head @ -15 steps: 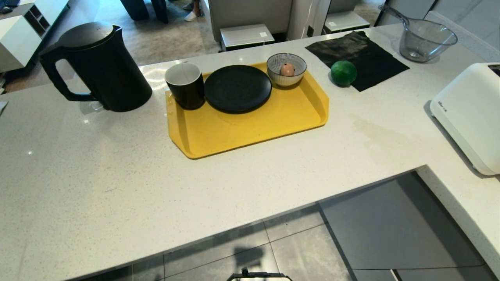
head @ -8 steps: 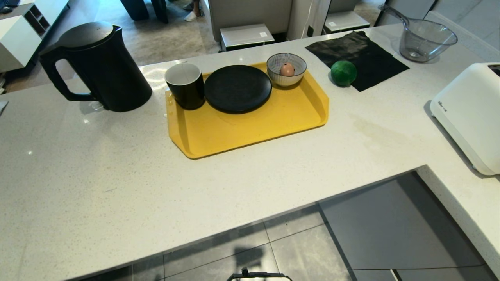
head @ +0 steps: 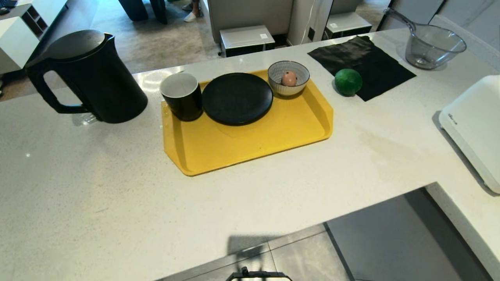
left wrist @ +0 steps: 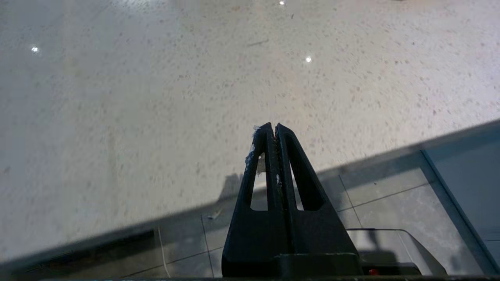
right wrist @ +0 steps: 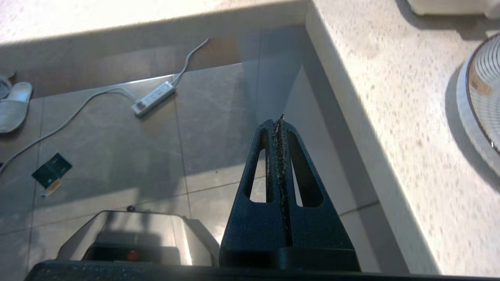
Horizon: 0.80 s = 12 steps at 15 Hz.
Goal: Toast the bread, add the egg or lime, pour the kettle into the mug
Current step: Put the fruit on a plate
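A: On the counter (head: 117, 203), in the head view, what stands where?

B: A yellow tray (head: 250, 144) sits mid-counter. Along its far edge, from left to right: the mug (head: 182, 96), a black plate (head: 237, 98) just beside it, and a striped bowl (head: 288, 77) with an egg (head: 289, 79) inside. The kettle (head: 88, 78) stands upright on the counter left of the tray, handle pointing left. The lime (head: 348, 82) lies right of the tray, at the edge of a black cloth (head: 361, 66). A clear jug (head: 431, 45) is at the far right corner, and a white toaster (head: 474, 125) is at the right edge. No bread shows. Neither arm is in this view.

A: And the left wrist view?

B: The left gripper (left wrist: 272, 128) has its jaws pressed together, holding nothing. It hangs over the counter's near edge, with floor tiles below.

A: The right wrist view?

B: The right gripper (right wrist: 279, 120) is likewise closed and empty, over the floor (right wrist: 117, 136) beside the counter's side wing. A power strip (right wrist: 153, 98) with its cable lies on the tiles, and a slipper (right wrist: 13, 105) is at the picture's edge.
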Motion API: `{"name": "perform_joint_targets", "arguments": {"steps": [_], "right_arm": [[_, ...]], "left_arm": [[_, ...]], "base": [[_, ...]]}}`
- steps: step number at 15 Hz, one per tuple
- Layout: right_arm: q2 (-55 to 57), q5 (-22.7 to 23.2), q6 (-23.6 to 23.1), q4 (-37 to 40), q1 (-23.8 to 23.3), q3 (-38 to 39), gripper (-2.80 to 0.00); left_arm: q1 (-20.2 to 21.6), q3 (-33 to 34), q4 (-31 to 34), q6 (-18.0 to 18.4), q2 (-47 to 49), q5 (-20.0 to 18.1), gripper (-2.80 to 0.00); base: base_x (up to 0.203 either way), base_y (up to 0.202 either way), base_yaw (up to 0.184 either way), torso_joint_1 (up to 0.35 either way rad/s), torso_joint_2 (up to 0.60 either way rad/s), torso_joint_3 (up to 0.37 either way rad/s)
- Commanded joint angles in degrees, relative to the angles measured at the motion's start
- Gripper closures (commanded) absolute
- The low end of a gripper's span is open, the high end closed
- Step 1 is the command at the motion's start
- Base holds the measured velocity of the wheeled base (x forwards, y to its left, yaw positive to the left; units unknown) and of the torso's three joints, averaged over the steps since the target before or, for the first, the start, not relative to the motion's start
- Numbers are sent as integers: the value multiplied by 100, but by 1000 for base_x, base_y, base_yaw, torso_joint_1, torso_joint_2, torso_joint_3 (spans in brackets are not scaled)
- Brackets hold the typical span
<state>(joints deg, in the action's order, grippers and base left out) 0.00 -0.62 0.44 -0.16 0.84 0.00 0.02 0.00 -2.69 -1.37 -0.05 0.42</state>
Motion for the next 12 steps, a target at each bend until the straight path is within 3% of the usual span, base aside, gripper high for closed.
{"name": "perform_joint_targets", "arguments": {"steps": [1, 12], "right_arm": [[9, 0, 0, -2, -57, 0, 0], [9, 0, 0, -2, -58, 0, 0]], "left_arm": [[-2, 97, -3, -3, -4, 2, 0], [-2, 97, -3, -3, -4, 2, 0]], "base": [[184, 0, -1, 15, 7, 2], [10, 0, 0, 1, 1, 0]]}}
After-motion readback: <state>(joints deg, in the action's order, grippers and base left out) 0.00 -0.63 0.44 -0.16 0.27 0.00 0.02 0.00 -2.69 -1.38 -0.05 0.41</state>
